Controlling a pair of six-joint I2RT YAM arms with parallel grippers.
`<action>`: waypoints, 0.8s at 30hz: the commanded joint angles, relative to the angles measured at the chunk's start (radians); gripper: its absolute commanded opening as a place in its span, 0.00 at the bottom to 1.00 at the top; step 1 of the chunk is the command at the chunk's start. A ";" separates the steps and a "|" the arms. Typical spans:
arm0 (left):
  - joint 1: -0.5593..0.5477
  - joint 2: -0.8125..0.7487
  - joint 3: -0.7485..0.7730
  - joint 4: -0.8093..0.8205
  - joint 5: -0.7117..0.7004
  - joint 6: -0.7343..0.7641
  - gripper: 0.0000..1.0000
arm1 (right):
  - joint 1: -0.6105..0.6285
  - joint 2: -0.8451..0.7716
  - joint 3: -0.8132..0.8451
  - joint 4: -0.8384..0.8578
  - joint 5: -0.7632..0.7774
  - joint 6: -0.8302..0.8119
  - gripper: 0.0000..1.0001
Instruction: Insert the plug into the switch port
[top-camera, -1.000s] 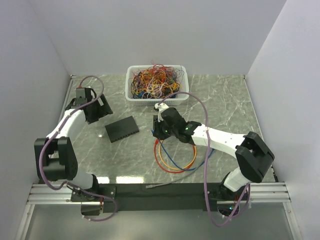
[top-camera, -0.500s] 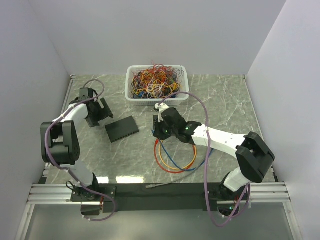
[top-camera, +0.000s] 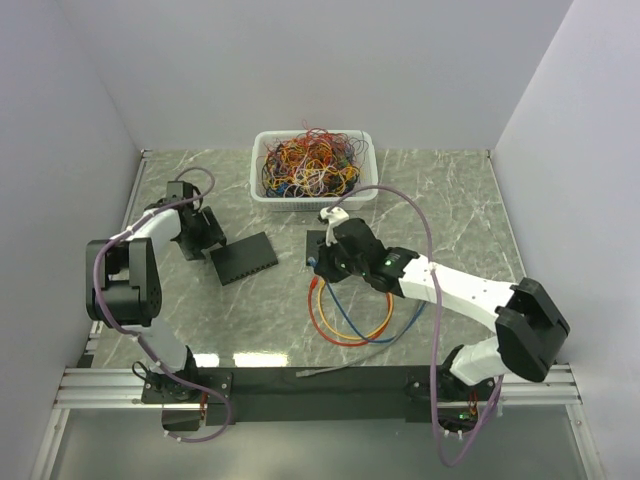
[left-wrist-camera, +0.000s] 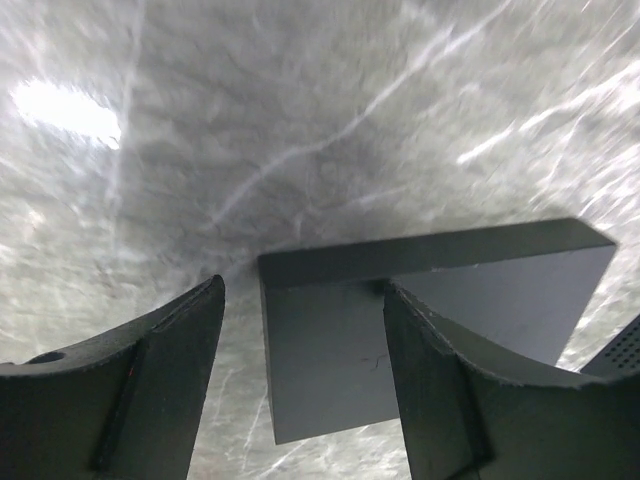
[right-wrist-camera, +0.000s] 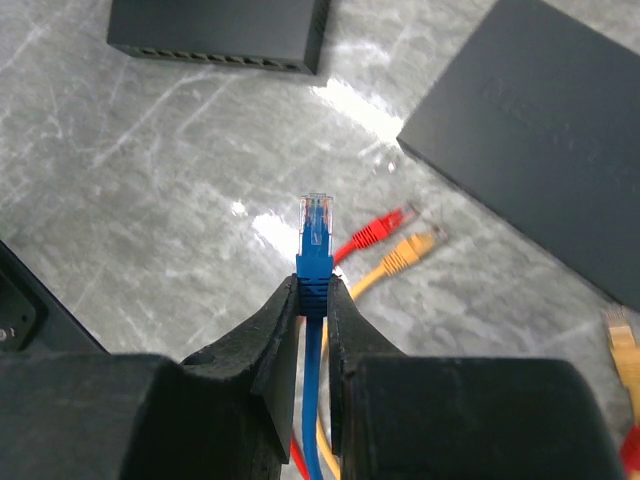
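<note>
The switch (top-camera: 243, 258) is a flat black box lying left of the table's middle; its row of ports (right-wrist-camera: 205, 58) shows at the top of the right wrist view. My left gripper (top-camera: 205, 236) is at the switch's left end, open, its jaws straddling a corner of the switch (left-wrist-camera: 335, 350). The left finger (left-wrist-camera: 150, 390) stands apart from it and the right finger (left-wrist-camera: 480, 400) is close against it. My right gripper (right-wrist-camera: 313, 295) is shut on the blue plug (right-wrist-camera: 316, 235), held above the table to the right of the switch, its clear tip pointing toward the ports.
A second black box (right-wrist-camera: 540, 130) lies just beside the right gripper. Red (right-wrist-camera: 385, 228) and yellow (right-wrist-camera: 410, 250) plugs lie under the blue one, their cables coiled (top-camera: 350, 312) on the marble. A white basket of tangled cables (top-camera: 312, 165) stands at the back.
My left gripper has come down to the switch's left end, and its jaws have narrowed. The right arm has shifted slightly, still holding the blue plug.
</note>
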 joint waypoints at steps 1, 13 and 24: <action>-0.018 -0.031 -0.017 -0.024 -0.034 -0.021 0.71 | 0.005 -0.062 -0.026 0.003 0.017 0.008 0.00; -0.015 -0.053 -0.046 -0.032 -0.082 -0.071 0.76 | 0.020 -0.192 -0.105 -0.015 0.033 0.031 0.00; 0.041 -0.022 0.005 -0.031 -0.095 -0.078 0.77 | 0.025 -0.223 -0.148 -0.003 0.045 0.031 0.00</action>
